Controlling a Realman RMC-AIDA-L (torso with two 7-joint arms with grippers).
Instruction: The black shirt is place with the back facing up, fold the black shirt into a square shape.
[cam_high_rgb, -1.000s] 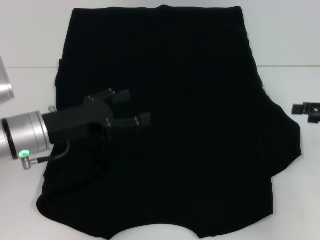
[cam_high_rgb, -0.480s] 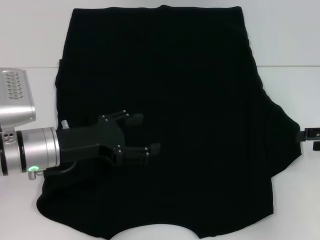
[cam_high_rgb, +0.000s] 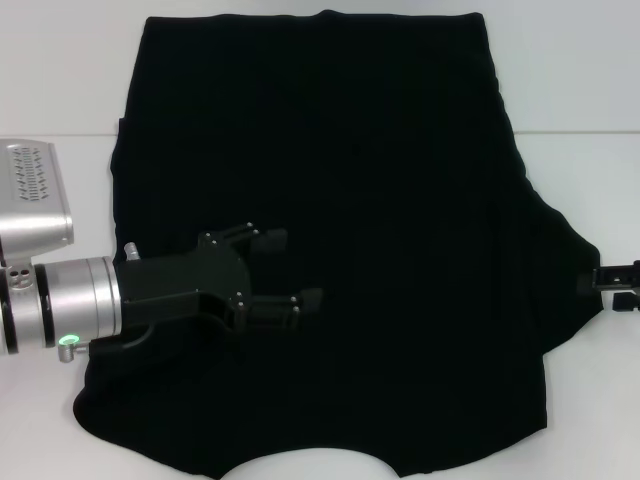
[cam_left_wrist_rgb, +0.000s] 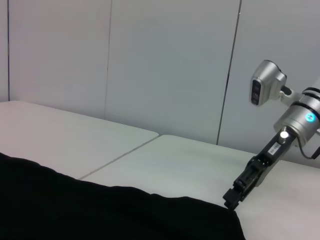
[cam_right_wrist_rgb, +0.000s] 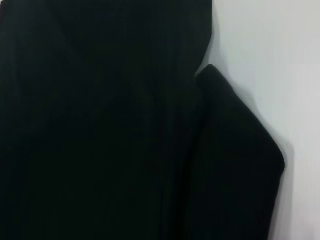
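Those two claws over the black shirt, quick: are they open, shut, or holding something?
Left gripper: jaws open, holding nothing, over the black shirt.
Right gripper: at the shirt's sleeve edge; cannot be told.

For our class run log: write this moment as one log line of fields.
shirt: black shirt flat on table, right sleeve unfolded | left gripper: open, above shirt's left part | right gripper: at right sleeve tip

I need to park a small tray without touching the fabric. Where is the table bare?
Bare table lies beyond the black shirt's right edge, above the right claw, and in a strip off its left edge above the left arm. The middle is all shirt, with the left claw over it.
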